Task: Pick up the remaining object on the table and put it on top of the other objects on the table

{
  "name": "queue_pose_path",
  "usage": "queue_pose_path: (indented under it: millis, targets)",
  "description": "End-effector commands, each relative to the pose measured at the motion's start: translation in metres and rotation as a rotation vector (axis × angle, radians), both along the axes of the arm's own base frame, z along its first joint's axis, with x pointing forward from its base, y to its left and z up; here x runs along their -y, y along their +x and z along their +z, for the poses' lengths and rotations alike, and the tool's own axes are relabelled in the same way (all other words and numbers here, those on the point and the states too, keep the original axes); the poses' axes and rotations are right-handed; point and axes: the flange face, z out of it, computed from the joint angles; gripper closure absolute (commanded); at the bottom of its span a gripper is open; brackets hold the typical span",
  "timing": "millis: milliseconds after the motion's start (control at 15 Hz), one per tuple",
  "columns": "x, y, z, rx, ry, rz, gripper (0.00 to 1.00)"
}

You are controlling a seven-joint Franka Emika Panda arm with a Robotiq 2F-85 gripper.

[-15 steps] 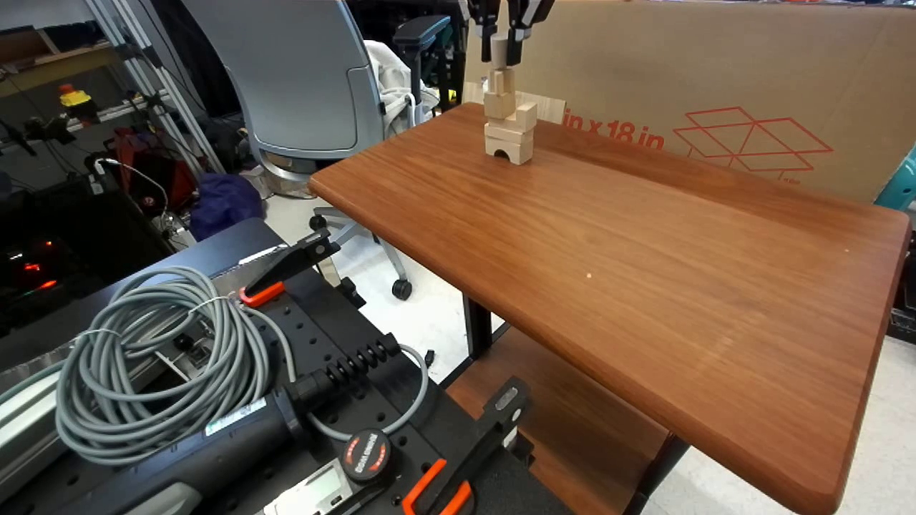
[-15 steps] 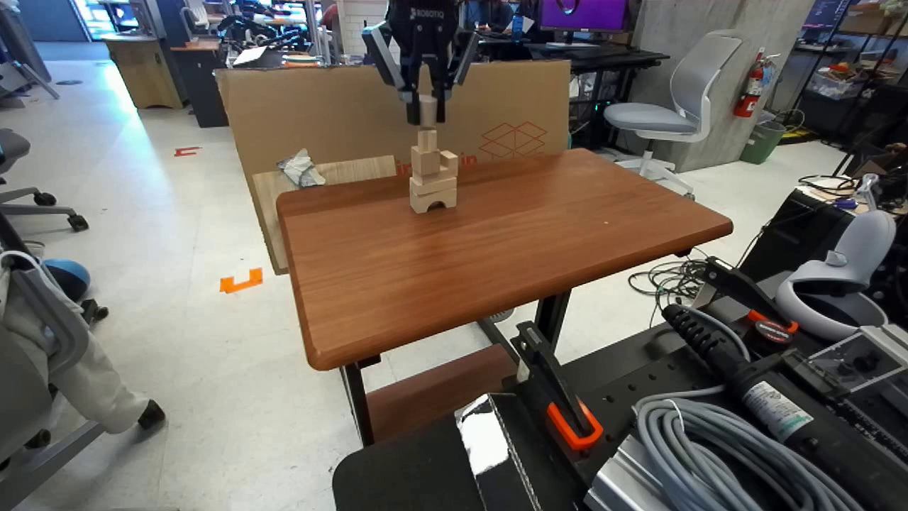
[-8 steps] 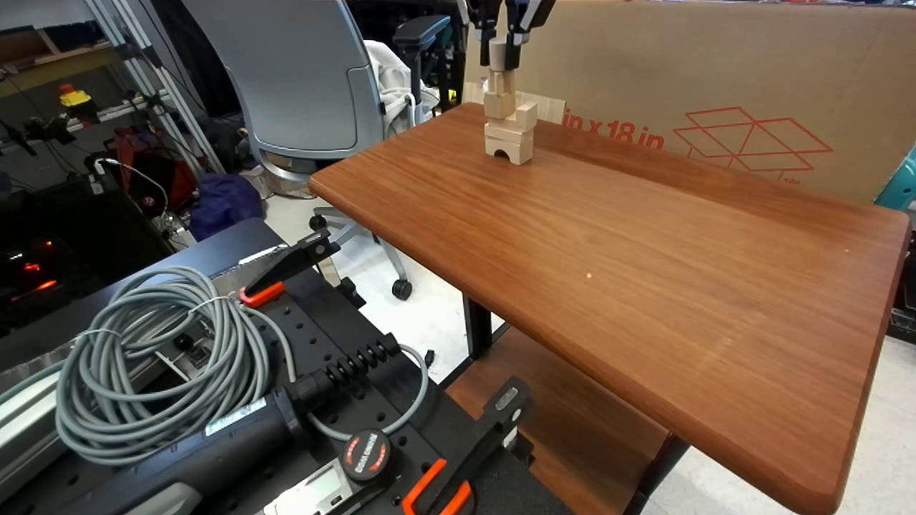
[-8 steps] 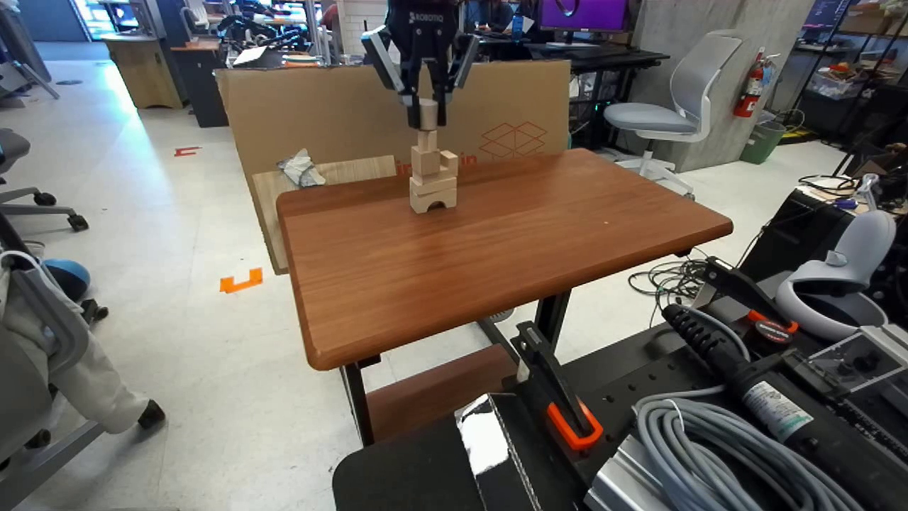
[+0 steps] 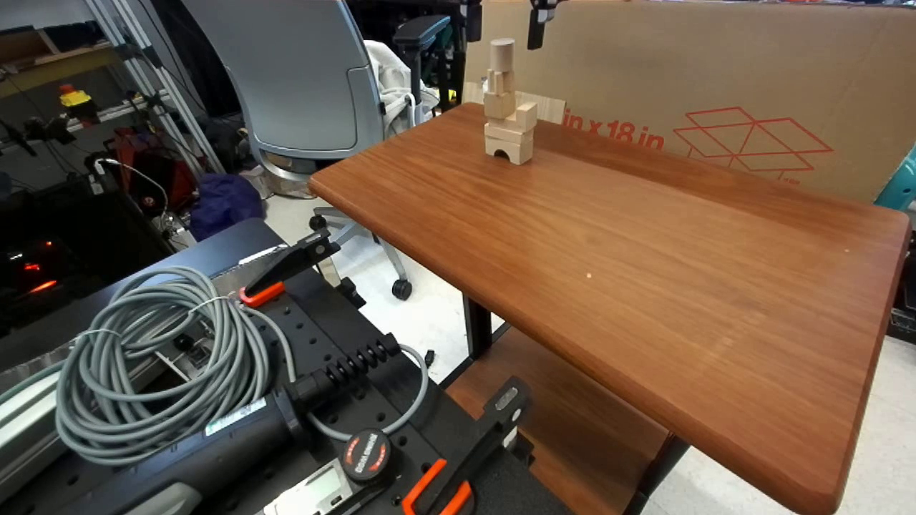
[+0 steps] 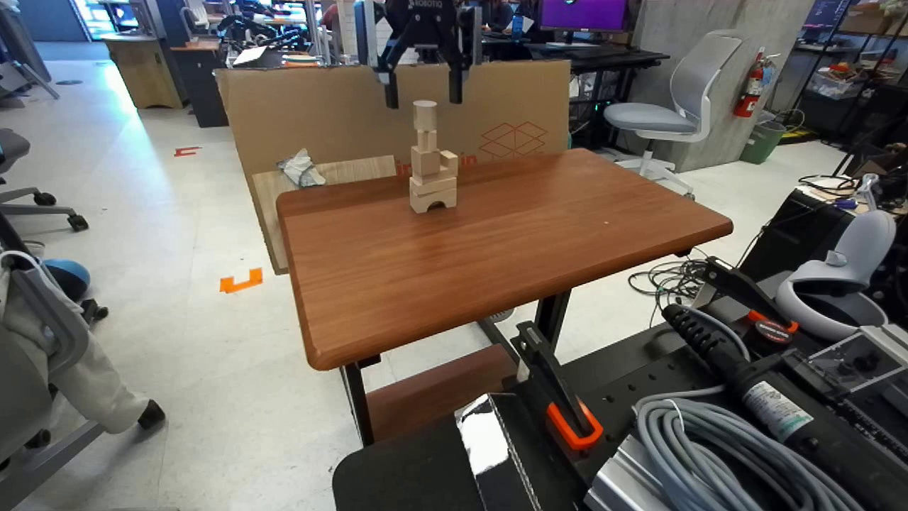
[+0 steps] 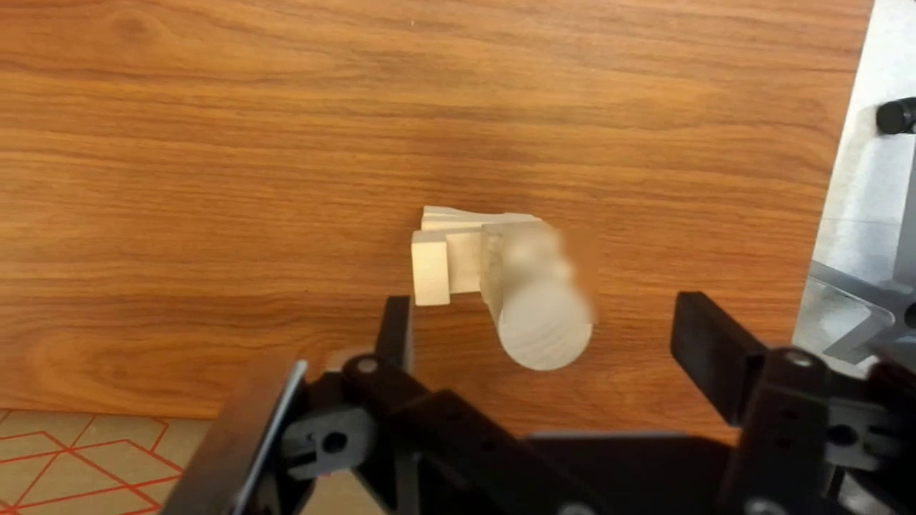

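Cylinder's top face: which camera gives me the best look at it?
The wrist view. It looks down on the cylinder's top face, showing a large disc, blurred along its upper edge. Both exterior views show it only as a thin oval above the stacked blocks.

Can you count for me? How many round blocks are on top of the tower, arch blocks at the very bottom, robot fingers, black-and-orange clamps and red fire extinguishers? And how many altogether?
Round block on top: 1
Bottom arch block: 1
Robot fingers: 2
Black-and-orange clamps: 2
Red fire extinguisher: 1
Total: 7
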Motion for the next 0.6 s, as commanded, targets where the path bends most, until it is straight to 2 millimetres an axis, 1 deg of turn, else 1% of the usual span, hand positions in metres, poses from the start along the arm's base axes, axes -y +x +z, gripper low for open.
queue_pose_path:
  millis: [0,133,200,267,400,533]
  targets:
    - [0.007,-0.029,0.039,0.024,-0.008,0.026,0.0]
    - [0.018,-0.047,0.054,0.008,-0.027,0.019,0.0]
    - [0.027,-0.056,0.057,-0.009,-0.04,0.018,0.0]
    - [0.01,-0.029,0.043,0.01,-0.015,0.009,0.0]
    - [0.02,-0.044,0.053,0.003,-0.028,0.005,0.0]
    - [0.024,-0.05,0.055,-0.001,-0.031,0.004,0.0]
